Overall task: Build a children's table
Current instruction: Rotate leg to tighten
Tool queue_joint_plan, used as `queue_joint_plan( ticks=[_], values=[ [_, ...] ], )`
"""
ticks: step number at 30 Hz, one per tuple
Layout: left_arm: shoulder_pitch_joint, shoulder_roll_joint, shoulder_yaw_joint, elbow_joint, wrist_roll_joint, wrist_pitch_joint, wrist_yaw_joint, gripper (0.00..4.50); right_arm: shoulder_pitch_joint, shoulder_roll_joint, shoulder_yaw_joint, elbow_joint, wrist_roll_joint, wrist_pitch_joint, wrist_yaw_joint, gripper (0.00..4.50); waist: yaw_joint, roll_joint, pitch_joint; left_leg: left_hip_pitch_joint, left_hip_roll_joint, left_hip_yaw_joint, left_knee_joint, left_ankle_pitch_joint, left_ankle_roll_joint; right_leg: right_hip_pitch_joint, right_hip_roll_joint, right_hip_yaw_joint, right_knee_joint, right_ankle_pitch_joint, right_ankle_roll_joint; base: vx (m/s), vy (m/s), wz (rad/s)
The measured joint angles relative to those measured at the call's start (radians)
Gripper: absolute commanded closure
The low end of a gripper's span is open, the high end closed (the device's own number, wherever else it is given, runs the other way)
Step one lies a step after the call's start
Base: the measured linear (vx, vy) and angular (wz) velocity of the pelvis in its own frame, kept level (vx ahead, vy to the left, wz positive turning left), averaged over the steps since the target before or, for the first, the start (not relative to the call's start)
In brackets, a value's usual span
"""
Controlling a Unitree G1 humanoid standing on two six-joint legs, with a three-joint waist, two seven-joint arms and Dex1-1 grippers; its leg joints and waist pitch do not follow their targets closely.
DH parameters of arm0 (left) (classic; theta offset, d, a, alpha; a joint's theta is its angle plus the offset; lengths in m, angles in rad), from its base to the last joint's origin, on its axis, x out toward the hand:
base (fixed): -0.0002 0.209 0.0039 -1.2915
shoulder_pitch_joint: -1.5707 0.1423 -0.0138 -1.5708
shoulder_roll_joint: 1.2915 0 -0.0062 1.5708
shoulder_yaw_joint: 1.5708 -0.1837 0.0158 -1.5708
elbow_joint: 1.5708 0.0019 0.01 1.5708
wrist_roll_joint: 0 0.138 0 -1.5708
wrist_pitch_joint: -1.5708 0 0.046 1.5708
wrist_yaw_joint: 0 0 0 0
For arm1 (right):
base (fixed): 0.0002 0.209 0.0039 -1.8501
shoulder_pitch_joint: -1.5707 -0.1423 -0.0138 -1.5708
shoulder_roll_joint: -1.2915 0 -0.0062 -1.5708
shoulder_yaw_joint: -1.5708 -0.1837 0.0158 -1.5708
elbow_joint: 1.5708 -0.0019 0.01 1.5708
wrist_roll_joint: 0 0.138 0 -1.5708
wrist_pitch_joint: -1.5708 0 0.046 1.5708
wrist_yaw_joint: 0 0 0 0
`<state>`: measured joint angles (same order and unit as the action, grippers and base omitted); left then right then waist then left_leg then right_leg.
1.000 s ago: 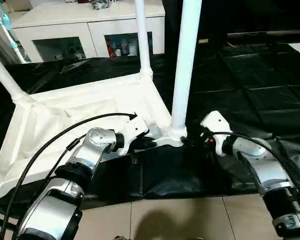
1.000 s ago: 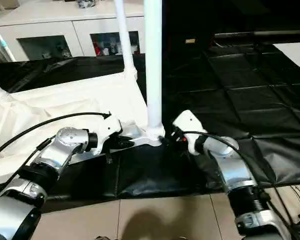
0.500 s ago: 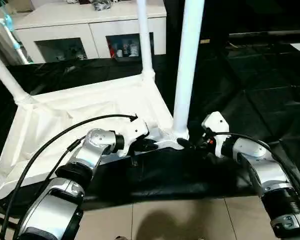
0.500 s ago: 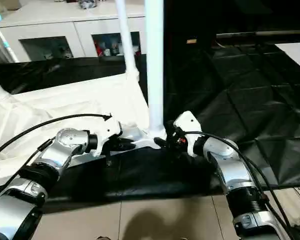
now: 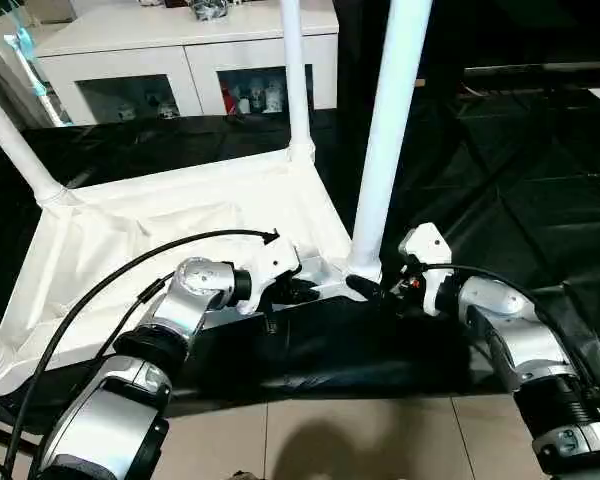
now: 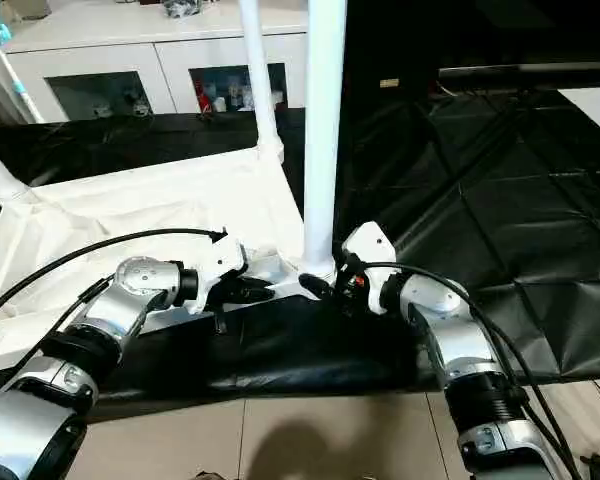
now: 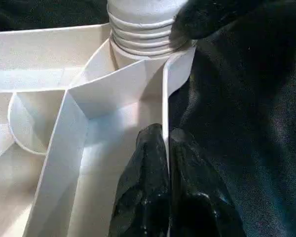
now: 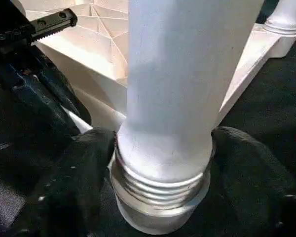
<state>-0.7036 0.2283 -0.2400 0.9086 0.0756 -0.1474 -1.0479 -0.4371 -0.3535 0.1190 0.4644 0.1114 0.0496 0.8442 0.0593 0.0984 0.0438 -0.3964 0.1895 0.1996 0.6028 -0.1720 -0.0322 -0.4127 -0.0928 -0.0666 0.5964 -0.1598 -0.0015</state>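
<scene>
Children's table: the top (image 5: pixel 170 225) lies upside down on the black-covered worktop (image 5: pixel 500 170), with legs standing up from its corner sockets.
Near leg: the leg (image 5: pixel 385 150) at the corner closest to the robot, about 4 o'clock on the top, rises upright; its ribbed threaded foot (image 8: pixel 160 190) shows above the socket, so it looks not fully seated.
Left claw: the left claw (image 7: pixel 165 163) is pinched narrow on the thin raised rim (image 7: pixel 164 113) just beside that socket, one finger each side of the wall, steadying the top.
Right claw: the right claw (image 8: pixel 160 163) stands wide around the foot of the leg, its black pads (image 8: pixel 84 163) flanking the threads; whether they press the tube cannot be told.
Step in hand: probably screwing or seating this leg into its socket.
Doing it well: grip low on the collar, keep the tube upright and turn about its own axis so the threads do not cross.
Risk: the rim wall is thin; a hard twist could flex it or slide the top.
Far legs: other legs stand at about 1-2 o'clock and 10 o'clock.
</scene>
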Motion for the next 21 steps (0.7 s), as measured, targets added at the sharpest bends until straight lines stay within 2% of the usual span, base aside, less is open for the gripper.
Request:
queue_joint_plan(
  ticks=[3,5,15,21],
  values=[
    [0.000,0.000,0.000,0.000,0.000,0.000,-0.003,4.50,-0.001,0.000,-0.004,0.008,0.001,-0.008,0.002,1.37,0.000,0.000,0.000,0.000,0.000,0.000,0.000,0.000,0.000,0.000,0.000,0.000,0.000,0.000,0.000,0.000,0.000,0.00],
    [0.000,0.000,0.000,0.000,0.000,-0.001,-0.003,4.50,-0.001,0.000,-0.004,0.009,0.002,-0.010,0.003,1.66,0.000,0.000,0.000,0.000,0.000,0.000,0.000,0.000,0.000,0.000,0.000,0.000,0.000,0.000,0.000,0.000,0.000,0.00],
    [0.000,0.001,0.001,0.000,0.001,0.004,-0.001,4.50,-0.001,0.010,-0.004,0.014,0.000,-0.013,-0.009,1.80,-0.001,0.000,0.000,0.000,0.000,0.000,0.000,0.000,0.000,0.000,0.000,0.000,0.000,0.000,0.000,0.000,0.000,0.00],
    [-0.013,-0.013,0.010,0.020,0.005,0.043,0.061,4.50,-0.032,0.074,-0.008,0.066,-0.028,-0.008,-0.128,1.80,-0.020,-0.004,0.002,0.005,0.000,0.000,0.000,0.000,0.000,0.004,0.000,0.000,-0.001,-0.003,0.005,0.000,0.000,0.00]
  ],
)
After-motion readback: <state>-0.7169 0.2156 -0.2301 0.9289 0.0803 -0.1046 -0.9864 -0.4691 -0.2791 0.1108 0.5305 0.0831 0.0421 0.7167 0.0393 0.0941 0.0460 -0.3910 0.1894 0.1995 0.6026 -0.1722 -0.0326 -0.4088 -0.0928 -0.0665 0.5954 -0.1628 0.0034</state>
